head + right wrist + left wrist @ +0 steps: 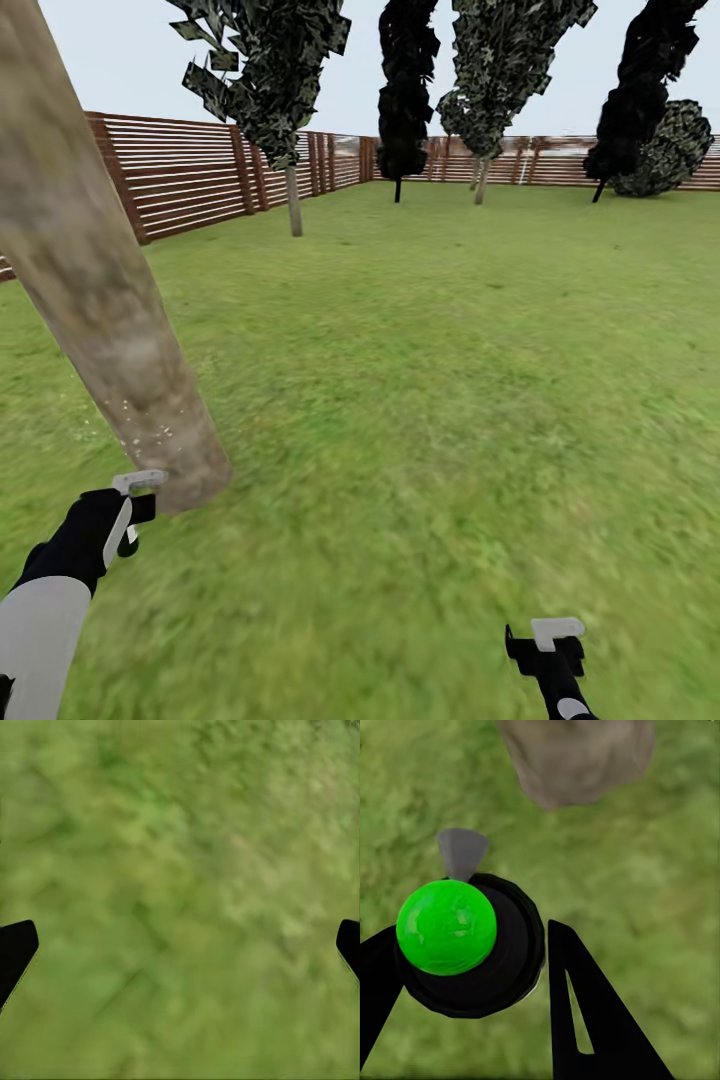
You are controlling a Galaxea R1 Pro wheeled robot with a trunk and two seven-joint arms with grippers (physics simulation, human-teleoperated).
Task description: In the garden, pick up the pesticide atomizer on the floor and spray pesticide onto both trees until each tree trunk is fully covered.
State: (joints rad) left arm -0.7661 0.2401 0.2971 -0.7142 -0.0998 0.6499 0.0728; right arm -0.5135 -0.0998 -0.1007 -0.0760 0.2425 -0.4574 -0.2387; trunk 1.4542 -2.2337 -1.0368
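Note:
A thick pale grey-tan tree trunk rises at the left, with tiny white specks of pesticide on its lower part. My left gripper hangs just in front of the trunk's base. It is shut on the pesticide atomizer, a round black body with a bright green cap and a grey nozzle aimed toward the trunk. Over bare grass floor at the lower right, my right gripper stands open with nothing between its fingers.
Green lawn spreads ahead to a reddish-brown slat fence. Far back stand two more pale-trunked trees and near-black conifers.

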